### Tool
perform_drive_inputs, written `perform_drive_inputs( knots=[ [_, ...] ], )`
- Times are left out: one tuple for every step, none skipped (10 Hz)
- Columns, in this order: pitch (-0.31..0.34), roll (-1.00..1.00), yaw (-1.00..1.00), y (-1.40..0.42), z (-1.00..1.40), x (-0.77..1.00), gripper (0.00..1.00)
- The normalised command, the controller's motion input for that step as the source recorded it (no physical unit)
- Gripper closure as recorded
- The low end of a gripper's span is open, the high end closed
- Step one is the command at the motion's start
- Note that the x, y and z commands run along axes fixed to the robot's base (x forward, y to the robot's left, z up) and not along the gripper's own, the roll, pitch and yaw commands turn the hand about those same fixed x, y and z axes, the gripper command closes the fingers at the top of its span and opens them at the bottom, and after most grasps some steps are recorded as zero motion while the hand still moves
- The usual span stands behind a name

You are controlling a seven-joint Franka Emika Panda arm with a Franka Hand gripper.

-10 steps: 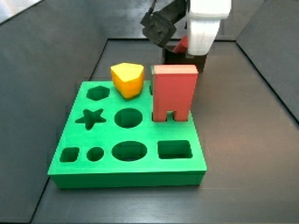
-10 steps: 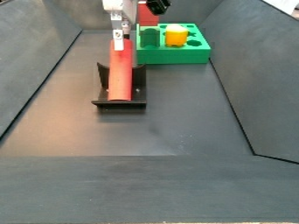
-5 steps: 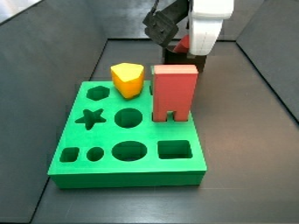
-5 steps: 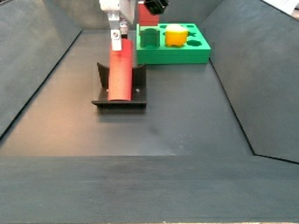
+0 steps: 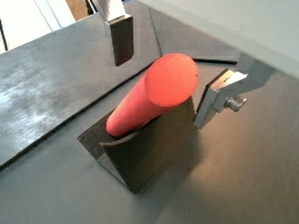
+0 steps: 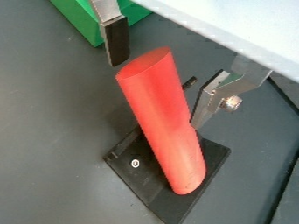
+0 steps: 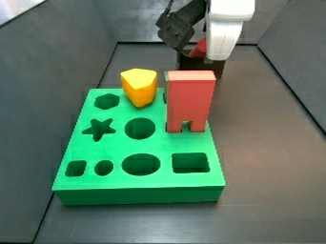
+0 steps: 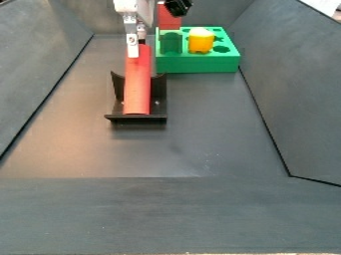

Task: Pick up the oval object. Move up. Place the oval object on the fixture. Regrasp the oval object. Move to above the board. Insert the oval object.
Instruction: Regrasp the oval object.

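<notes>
In a side view the fixture point(image 8: 138, 108) stands on the dark floor left of the board point(image 8: 196, 55), well apart from it, and the oval object point(image 8: 138, 78) lies tilted in it, lower end in the notch, upper end reaching far toward the gripper point(image 8: 135, 38). In both wrist views the gripper point(image 5: 173, 54) is spread, fingers point(image 5: 121, 39) on either side of the object's upper end with gaps showing, not touching it. On the board point(image 7: 140, 143) stand a yellow peg point(image 7: 139, 87) at the far edge and, to its right, a red block point(image 7: 190, 100); behind them hangs the arm point(image 7: 219, 27).
</notes>
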Motion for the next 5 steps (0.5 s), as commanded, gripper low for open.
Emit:
perform_drive_inputs(
  knots=[
    [0.206,-0.04,0.06,-0.01,0.00,0.08,0.00],
    [0.206,-0.04,0.06,-0.01,0.00,0.08,0.00],
    [0.206,-0.04,0.06,-0.01,0.00,0.08,0.00],
    [0.206,-0.04,0.06,-0.01,0.00,0.08,0.00],
    [0.206,-0.04,0.06,-0.01,0.00,0.08,0.00]
  ],
)
